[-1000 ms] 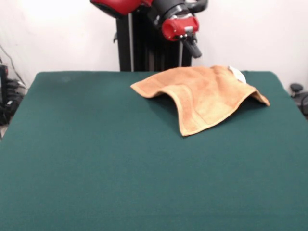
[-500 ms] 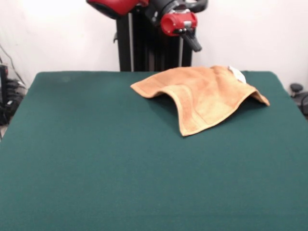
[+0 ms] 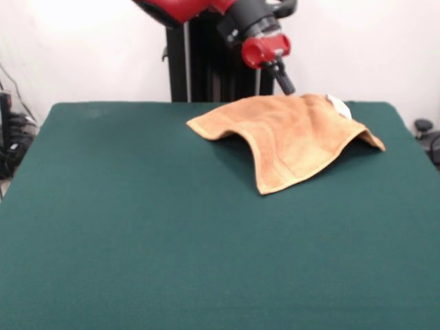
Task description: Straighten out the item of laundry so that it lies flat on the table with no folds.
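The item of laundry point(image 3: 292, 137), an orange-tan towel, lies rumpled on the far right part of the table point(image 3: 137, 227). Its middle is humped up, one corner droops toward the near side and another points right. A small white tag point(image 3: 338, 104) shows at its far edge. My gripper point(image 3: 287, 86) slants down from the red wrist point(image 3: 265, 47), and its black tip is right at the towel's far edge, left of the tag. From this angle, contact with the cloth is unclear.
The green cloth runs wide to the left of and in front of the towel. Black cables point(image 3: 12, 141) hang off the left edge. A dark round object point(image 3: 423, 126) sits past the right edge.
The gripper has swung right and down, from above the table's far edge to the towel's far edge. The towel has kept its shape and place.
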Robot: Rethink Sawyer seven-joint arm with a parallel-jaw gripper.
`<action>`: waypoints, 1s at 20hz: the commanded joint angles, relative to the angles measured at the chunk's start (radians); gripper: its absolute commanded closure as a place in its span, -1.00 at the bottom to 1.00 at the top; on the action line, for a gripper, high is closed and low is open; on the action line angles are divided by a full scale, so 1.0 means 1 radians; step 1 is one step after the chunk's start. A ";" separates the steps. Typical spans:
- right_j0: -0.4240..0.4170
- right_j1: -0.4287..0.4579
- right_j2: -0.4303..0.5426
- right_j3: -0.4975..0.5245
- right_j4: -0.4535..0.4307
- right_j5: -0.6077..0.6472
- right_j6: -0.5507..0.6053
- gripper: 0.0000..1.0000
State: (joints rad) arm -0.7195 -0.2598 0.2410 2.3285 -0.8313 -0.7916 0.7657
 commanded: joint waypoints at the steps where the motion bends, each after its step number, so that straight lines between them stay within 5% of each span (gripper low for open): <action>1: 0.153 -0.076 -0.004 -0.161 0.224 0.254 0.235 1.00; 12: -0.008 -0.221 0.201 -0.074 0.276 0.487 0.291 1.00; 20: -0.093 -0.256 0.296 -0.078 0.312 0.497 0.308 1.00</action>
State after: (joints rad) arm -0.8193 -0.4860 0.3758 2.3319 -0.6102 -0.4001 0.7657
